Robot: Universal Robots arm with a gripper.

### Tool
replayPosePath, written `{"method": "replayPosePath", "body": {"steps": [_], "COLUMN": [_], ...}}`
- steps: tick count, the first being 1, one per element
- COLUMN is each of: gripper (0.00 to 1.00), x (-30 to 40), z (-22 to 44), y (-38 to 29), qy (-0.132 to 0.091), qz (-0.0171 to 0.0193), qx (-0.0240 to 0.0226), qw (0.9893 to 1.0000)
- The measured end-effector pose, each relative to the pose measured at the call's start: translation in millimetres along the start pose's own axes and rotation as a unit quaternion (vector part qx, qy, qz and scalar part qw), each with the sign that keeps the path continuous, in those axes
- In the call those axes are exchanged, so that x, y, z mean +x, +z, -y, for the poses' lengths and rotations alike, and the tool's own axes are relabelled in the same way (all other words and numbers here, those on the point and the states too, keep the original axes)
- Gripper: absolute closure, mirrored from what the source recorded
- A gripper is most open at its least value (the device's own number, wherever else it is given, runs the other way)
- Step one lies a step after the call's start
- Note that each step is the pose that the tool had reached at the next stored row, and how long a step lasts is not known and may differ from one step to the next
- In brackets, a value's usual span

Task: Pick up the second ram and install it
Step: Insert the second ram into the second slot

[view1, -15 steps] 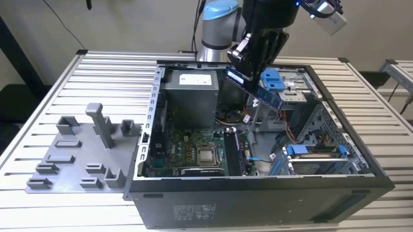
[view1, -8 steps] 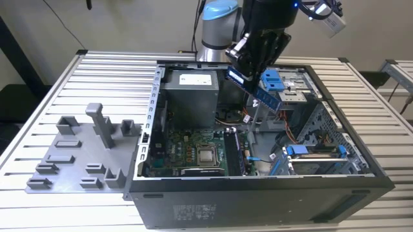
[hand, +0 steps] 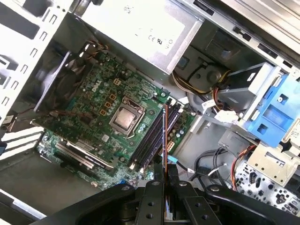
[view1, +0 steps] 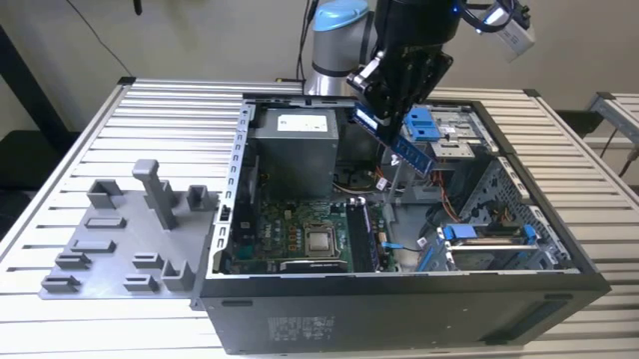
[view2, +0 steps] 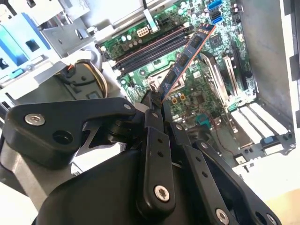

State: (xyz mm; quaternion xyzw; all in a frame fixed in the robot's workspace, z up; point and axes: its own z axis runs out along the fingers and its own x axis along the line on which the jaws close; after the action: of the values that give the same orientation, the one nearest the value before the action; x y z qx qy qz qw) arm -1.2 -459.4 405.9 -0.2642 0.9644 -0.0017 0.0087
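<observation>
The gripper (view1: 391, 96) is clamped narrowly on the middle of the memory stick (view1: 406, 146), so most of the stick, including its long contact edge, juts free past the fingers and nothing would block that edge from meeting a slot. In the exterior view the stick hangs tilted in the air over the far middle of the open computer case (view1: 399, 299), clear of everything inside. The case lies on its side with the panel off, which turns the motherboard (view1: 299, 232) up toward the arm. In the second wrist view the stick (view2: 185, 61) runs across the memory slots (view2: 150, 49) at an angle, so it seems not yet lined up with them. The grey tray (view1: 100, 247) sits outside the case at the exterior view's left, close beside it.
</observation>
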Motion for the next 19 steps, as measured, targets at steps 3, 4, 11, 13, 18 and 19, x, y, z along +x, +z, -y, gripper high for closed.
{"method": "replayPosePath", "body": {"steps": [3,4,11,13,18,19], "gripper": [0.86,0.86,0.86,0.86,0.86,0.86], "x": [-0.1,-0.1,-0.4,-0.5,-0.6,-0.6], "z": [0.0,0.0,0.2,0.3,0.4,0.4], "y": [0.3,0.4,1.2,1.6,2.4,2.5], "qy": [0.009,0.012,0.035,0.042,0.065,0.07], "qz": [0.0003,0.0003,0.0003,0.0004,0.0002,0.0001], "qx": [0.0004,0.0005,0.0009,0.001,0.0015,0.0015], "qw": [1.0,0.9999,0.9994,0.9991,0.9979,0.9976]}}
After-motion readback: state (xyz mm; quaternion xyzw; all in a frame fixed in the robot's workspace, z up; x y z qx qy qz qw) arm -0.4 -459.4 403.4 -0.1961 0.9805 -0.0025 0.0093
